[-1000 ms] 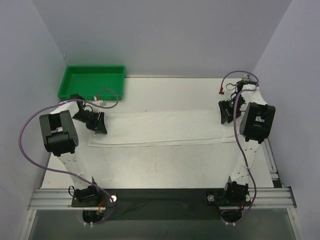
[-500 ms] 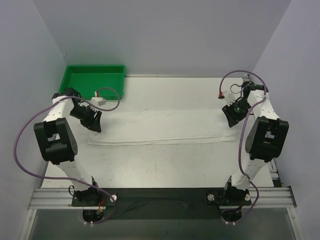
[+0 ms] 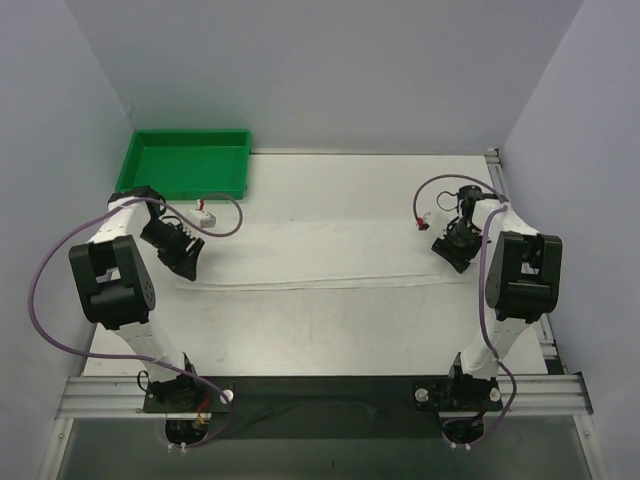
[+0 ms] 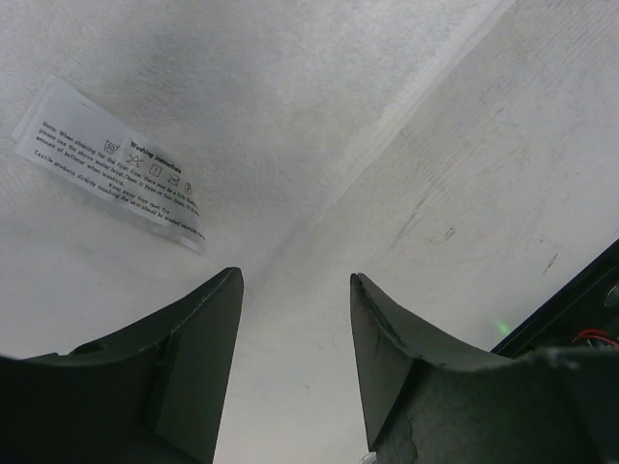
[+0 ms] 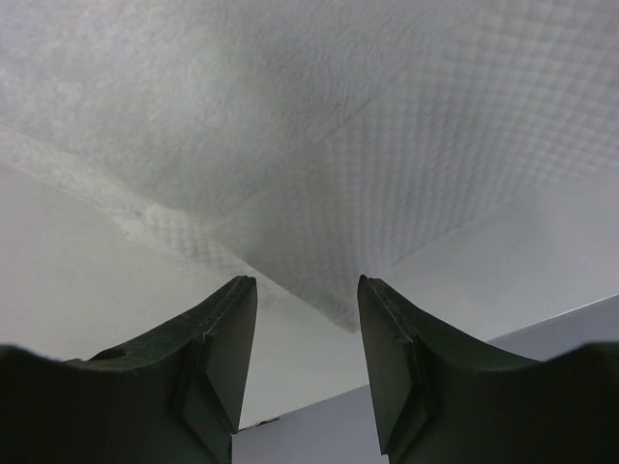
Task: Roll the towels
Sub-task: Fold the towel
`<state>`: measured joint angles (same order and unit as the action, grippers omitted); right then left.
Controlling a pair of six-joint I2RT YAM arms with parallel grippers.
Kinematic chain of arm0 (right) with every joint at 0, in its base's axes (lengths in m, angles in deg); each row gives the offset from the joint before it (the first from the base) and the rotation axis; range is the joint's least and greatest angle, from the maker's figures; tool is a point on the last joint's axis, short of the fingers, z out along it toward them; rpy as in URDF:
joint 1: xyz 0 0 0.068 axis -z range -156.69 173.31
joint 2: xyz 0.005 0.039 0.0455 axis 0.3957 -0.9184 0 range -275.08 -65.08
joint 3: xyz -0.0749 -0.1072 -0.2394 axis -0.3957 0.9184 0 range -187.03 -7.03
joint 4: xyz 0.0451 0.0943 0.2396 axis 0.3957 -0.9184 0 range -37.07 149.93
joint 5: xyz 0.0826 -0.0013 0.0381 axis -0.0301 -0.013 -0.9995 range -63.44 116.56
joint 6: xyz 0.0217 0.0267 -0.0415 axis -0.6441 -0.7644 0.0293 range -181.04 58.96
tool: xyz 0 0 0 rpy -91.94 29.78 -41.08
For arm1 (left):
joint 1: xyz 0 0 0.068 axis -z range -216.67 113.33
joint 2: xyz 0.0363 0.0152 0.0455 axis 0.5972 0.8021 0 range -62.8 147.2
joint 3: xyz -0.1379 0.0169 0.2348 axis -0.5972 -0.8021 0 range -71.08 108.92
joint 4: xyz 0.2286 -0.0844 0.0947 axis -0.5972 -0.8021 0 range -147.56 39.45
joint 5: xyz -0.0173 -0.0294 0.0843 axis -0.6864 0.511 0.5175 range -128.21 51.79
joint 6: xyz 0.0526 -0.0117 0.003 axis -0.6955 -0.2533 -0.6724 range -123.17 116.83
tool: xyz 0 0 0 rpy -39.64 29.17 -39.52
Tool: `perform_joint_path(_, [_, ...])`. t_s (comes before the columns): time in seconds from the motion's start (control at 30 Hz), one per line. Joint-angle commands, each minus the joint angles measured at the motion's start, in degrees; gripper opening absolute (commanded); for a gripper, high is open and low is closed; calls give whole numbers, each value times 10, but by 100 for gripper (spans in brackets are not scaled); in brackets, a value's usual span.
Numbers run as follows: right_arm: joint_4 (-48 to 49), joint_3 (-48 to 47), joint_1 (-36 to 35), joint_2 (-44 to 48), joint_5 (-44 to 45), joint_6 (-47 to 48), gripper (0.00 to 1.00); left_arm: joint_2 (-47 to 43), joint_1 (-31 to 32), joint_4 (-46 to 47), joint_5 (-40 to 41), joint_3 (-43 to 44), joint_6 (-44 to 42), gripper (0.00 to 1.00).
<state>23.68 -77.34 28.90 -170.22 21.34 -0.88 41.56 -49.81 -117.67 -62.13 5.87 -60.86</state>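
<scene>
the towel [image 3: 320, 255] lay flat, one end just ahead of each pair of jaws. left gripper [image 4: 295, 280] and right gripper [image 5: 308, 285] hovered parted, empty. likely the grasping step: next, both should pinch its edge together.

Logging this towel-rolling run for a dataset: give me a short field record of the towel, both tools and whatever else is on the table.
towel: white, lying flat across the table, not yet rolled
left tool: open, nothing held, over the towel's left end, near its care label
right tool: open, nothing held, over the towel's right corner
tray: green, far left corner, apart from the towel
</scene>
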Motion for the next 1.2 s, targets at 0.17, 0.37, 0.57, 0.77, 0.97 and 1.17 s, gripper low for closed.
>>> perform_joint_path(0.17, [24,20,-3,15,50,48,47,-9,3,3,28,-7,-40,63])
perform_joint_path(0.37, [24,29,-8,13,79,59,47,-24,3,22,48,-24,-70,64])
perform_joint_path(0.57, [26,12,-8,1,78,47,30,-17,7,35,70,-31,-85,59])
perform_joint_path(0.77, [26,4,-8,-3,79,47,11,-18,8,64,92,-51,-93,52])
perform_joint_path(0.97, [26,1,-8,-6,81,38,0,-18,9,85,107,-58,-89,33])
perform_joint_path(1.17, [25,-6,-5,-1,74,32,0,-26,9,85,107,-58,-85,10])
